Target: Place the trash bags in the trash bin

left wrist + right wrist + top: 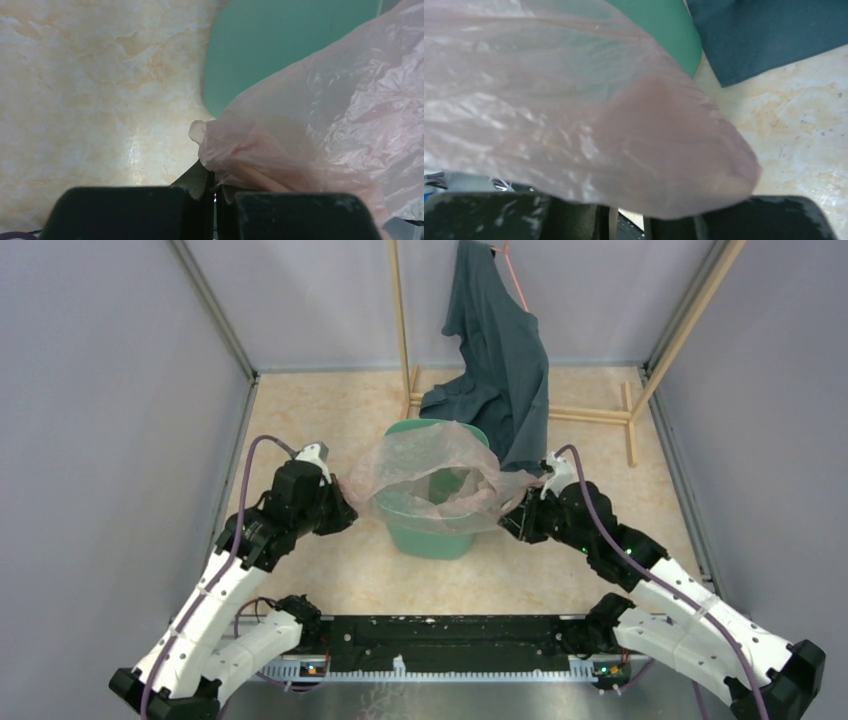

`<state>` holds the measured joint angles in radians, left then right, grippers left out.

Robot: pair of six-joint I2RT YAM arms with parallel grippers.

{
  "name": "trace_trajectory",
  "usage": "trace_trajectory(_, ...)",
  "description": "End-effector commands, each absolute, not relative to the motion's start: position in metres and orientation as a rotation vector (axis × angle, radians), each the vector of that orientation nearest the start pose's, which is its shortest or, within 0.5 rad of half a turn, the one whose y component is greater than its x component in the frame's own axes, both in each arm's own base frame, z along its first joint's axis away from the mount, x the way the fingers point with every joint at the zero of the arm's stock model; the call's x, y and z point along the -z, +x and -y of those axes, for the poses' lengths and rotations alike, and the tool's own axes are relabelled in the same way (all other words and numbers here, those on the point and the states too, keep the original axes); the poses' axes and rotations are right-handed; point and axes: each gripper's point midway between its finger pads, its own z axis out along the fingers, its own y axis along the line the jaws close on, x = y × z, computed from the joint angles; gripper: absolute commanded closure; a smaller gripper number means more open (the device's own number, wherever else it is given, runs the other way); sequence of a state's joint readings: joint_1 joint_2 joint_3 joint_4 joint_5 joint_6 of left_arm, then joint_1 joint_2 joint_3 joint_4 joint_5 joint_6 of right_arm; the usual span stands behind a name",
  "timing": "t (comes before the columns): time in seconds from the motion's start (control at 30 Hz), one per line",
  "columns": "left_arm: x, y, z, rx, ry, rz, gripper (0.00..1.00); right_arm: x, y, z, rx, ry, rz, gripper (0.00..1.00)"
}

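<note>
The pale pink trash bag (430,475) is stretched open over the mouth of the mint-green trash bin (435,538), sagging into it. My left gripper (345,505) is at the bin's left side, shut on a bunched corner of the bag (235,147); the bin's wall (270,45) shows behind it. My right gripper (515,518) is at the bin's right side. In the right wrist view the bag (574,115) drapes over the fingertips, and the jaws of the right gripper (629,220) stand slightly apart with a gap between them. The bin's rim (669,25) shows above.
A dark teal-grey cloth (505,370) hangs from a wooden rack (590,415) behind the bin, its lower end (769,35) lying beside the bin's back right. Grey walls close in the marbled table on three sides.
</note>
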<state>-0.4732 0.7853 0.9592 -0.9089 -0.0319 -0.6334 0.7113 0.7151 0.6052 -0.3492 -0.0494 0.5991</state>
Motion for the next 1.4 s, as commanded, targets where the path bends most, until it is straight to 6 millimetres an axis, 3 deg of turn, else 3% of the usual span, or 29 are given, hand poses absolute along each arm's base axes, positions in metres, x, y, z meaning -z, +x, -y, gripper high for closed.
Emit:
trace_trajectory(0.0,-0.229,0.199,0.118,0.529,-0.211,-2.278,0.92,-0.219,0.186,-0.194,-0.810,-0.242,-2.040,0.72)
trace_trajectory(0.2,-0.253,0.167,0.101,0.545,-0.176,-2.222,0.47,-0.252,0.157,-0.173,-0.861,-0.214,-1.991,0.39)
trace_trajectory(0.43,-0.316,0.138,0.083,0.541,-0.065,-2.112,0.02,-0.320,0.145,-0.149,-0.791,-0.295,-1.854,0.18)
trace_trajectory(0.53,-0.344,0.139,0.086,0.553,0.028,-2.033,0.02,-0.345,0.144,-0.156,-0.800,-0.393,-1.769,0.08)
trace_trajectory(0.67,-0.360,0.157,0.109,0.591,0.176,-1.998,0.02,-0.360,0.154,-0.184,-0.849,-0.523,-1.708,0.07)
trace_trajectory(0.83,-0.344,0.188,0.121,0.527,0.256,-2.048,0.02,-0.354,0.182,-0.203,-0.789,-0.568,-1.737,0.10)
trace_trajectory(0.97,-0.330,0.198,0.131,0.528,0.317,-2.081,0.02,-0.347,0.199,-0.215,-0.764,-0.580,-1.756,0.14)
trace_trajectory(1.2,-0.317,0.203,0.137,0.534,0.342,-2.122,0.02,-0.345,0.223,-0.219,-0.738,-0.461,-1.762,0.37)
trace_trajectory(1.37,-0.306,0.216,0.116,0.370,0.220,-2.213,0.09,-0.347,0.238,-0.215,-0.702,-0.358,-1.751,0.66)
